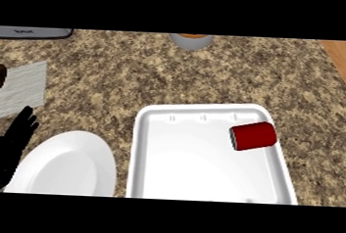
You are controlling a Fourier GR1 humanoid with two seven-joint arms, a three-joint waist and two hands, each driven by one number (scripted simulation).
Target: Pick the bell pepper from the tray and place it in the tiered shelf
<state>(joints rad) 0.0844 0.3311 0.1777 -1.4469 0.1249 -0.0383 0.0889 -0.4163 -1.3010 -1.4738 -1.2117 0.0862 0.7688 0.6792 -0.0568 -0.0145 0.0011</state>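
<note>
Red bell pepper [253,136] sat inside the white tray [195,163], by its far right wall. White plate [65,167] just left of it. Left hand [8,145] rested near-left, fingers straight, slightly apart.

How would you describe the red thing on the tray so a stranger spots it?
Find the big white tray right of the round white plate. By its upper right rim lies the bell pepper, the only thing in it and the only red item around.
</note>
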